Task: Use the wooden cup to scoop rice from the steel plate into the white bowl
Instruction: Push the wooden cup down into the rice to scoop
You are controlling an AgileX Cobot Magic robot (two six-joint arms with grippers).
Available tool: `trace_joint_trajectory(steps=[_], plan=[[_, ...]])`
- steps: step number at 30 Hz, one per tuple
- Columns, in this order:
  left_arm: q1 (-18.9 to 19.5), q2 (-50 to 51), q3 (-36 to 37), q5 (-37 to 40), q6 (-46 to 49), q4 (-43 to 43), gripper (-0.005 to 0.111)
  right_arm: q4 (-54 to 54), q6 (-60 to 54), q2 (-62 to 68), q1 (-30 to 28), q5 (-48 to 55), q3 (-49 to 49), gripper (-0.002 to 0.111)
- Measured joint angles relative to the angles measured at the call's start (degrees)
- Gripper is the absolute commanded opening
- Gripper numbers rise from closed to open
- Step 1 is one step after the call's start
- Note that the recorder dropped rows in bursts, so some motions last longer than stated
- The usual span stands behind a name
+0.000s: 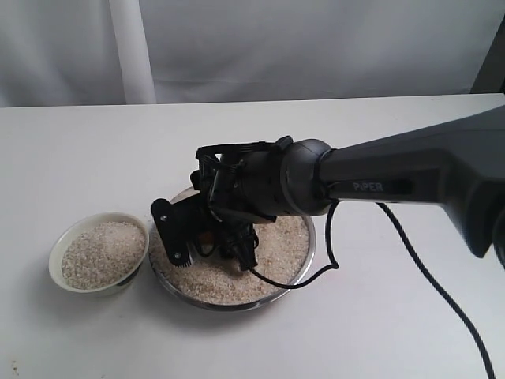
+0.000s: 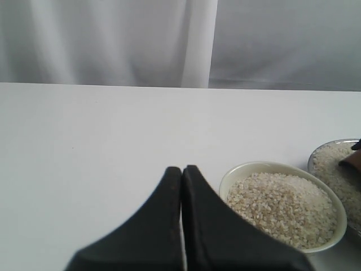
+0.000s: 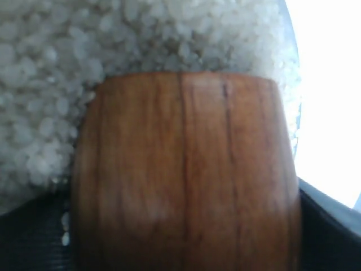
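Observation:
The steel plate (image 1: 310, 254) sits mid-table, full of rice (image 1: 272, 257). My right gripper (image 1: 211, 243) reaches down into it, shut on the wooden cup (image 1: 203, 237), which is mostly hidden there. In the right wrist view the cup's reddish-brown wall (image 3: 186, 175) fills the frame, lying against the rice (image 3: 113, 51), with dark fingers (image 3: 333, 231) at its sides. The white bowl (image 1: 54, 262) stands just left of the plate and holds rice (image 1: 102, 253). My left gripper (image 2: 182, 170) is shut and empty, hovering near the bowl (image 2: 237, 172).
The right arm (image 1: 394, 181) stretches over the table from the right, with a black cable (image 1: 426, 276) trailing beneath it. White table surface (image 1: 394, 332) surrounds the vessels. A white curtain (image 1: 237, 39) hangs behind the far edge.

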Motion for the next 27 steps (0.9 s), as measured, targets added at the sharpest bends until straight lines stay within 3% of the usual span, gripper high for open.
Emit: trace_joint_trajectory(steps=[17, 27], plan=[[0.00, 0.00, 0.00, 0.00, 0.00, 0.00, 0.000, 14.81, -0.12, 0.00, -1.74, -5.39, 1.01, 0.000], [0.00, 0.00, 0.00, 0.00, 0.00, 0.00, 0.000, 22.48, -0.01, -1.30, -4.55, -23.57, 9.61, 0.000]])
